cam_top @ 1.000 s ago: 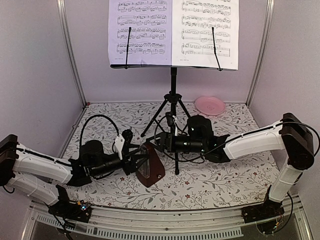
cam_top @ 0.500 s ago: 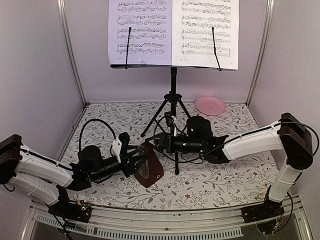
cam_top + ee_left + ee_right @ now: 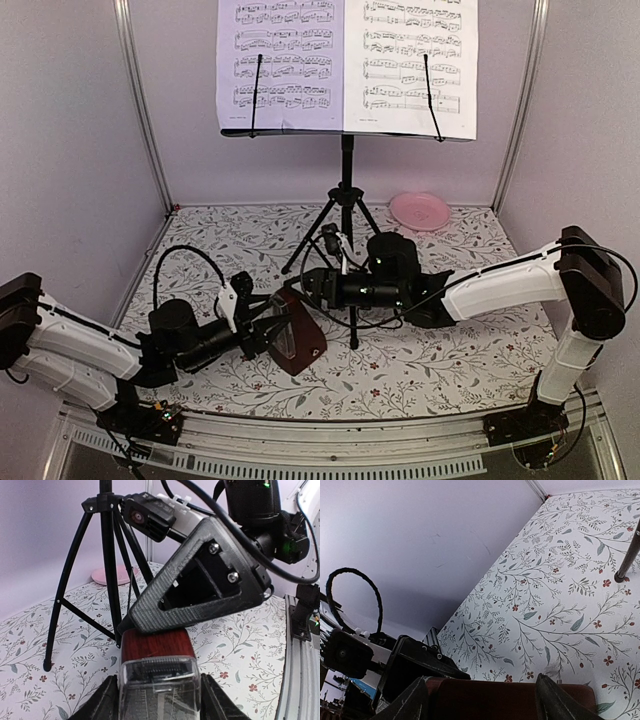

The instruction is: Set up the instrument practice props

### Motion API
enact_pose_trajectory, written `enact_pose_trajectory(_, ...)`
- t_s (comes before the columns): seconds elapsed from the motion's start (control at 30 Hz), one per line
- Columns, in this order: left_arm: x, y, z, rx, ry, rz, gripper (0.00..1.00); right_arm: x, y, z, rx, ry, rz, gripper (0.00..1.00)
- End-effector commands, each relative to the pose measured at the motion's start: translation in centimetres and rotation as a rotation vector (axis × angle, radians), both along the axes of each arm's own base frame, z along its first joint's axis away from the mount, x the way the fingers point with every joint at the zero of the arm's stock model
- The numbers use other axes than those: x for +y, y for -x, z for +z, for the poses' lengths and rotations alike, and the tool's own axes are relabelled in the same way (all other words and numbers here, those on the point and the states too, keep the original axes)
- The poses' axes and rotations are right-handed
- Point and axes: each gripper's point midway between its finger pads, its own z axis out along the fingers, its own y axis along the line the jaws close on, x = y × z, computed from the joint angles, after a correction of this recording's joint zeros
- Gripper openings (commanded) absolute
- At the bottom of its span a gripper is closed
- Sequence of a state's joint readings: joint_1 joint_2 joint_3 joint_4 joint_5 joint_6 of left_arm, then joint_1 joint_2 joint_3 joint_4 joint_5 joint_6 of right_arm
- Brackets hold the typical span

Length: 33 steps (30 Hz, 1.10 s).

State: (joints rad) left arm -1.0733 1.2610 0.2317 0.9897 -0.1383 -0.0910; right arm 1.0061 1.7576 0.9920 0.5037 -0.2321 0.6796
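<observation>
Change since the earlier frame: both arms and the metronome (image 3: pixel 300 342) have shifted a little toward the left of the frame, the left gripper most of all. Top view: music stand (image 3: pixel 346 180) upright at upper centre, two sheet-music pages (image 3: pixel 285 65) on its desk under two retaining wires; pink plate (image 3: pixel 420 210) behind, right of centre; metronome low in the frame, left of centre, tilted, between the two grippers on the floral surface (image 3: pixel 440 360); whether its base rests there or is lifted cannot be told. Left gripper (image 3: pixel 268 325) meets it from the left, right gripper from the upper right, with one tripod leg just beside the right arm. Left wrist view: left jaws clasped on the sides of the metronome (image 3: pixel 157 652), clear cover at the bottom centre; one right finger (image 3: pixel 200 590) lies over its upper end. Right wrist view: red-brown body (image 3: pixel 485 697) fills the gap between the right jaws, which appear clasped on it too. Hazards, as judged: two grips on one small item, so arms pulling at odds could twist it loose; one grip letting go before the other is secure could topple it; the right arm or its cable could nudge the tripod leg and shake the pages off.
</observation>
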Motion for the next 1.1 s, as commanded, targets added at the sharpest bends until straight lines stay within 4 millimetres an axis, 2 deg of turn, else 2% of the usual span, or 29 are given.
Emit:
enact_pose_trajectory(0.0,0.7,0.9,-3.2,-0.056,-0.187,-0.01,0.25,-4.3,-0.3,-11.5,0.139,0.352,-0.08,0.72)
enact_pose_trajectory(0.13,1.4,0.2,-2.2,-0.071,-0.169,0.04,0.29,-4.5,-0.2,-11.8,0.141,0.362,-0.08,0.72)
enact_pose_trajectory(0.27,1.6,1.4,-0.3,-0.014,0.006,-0.052,0.32,-4.5,-0.3,-11.8,0.137,0.364,-0.085,0.71)
enact_pose_trajectory(0.53,0.7,1.7,-0.4,0.069,0.067,-0.102,0.29,-4.4,-0.4,-11.1,0.12,0.356,-0.08,0.72)
enact_pose_trajectory(0.67,-0.3,1.2,-1.2,0.077,0.023,-0.1,0.28,-4.3,-0.3,-8.7,0.086,0.313,-0.072,0.77)
enact_pose_trajectory(0.93,-0.2,0.7,-1.6,0.048,-0.014,-0.071,0.28,-4.2,0.6,-0.6,-0.026,0.167,-0.051,0.84)
enact_pose_trajectory(1.07,-0.2,0.4,-1.9,0.028,-0.051,-0.052,0.28,-5.0,1.3,2.4,-0.054,0.105,-0.056,0.87)
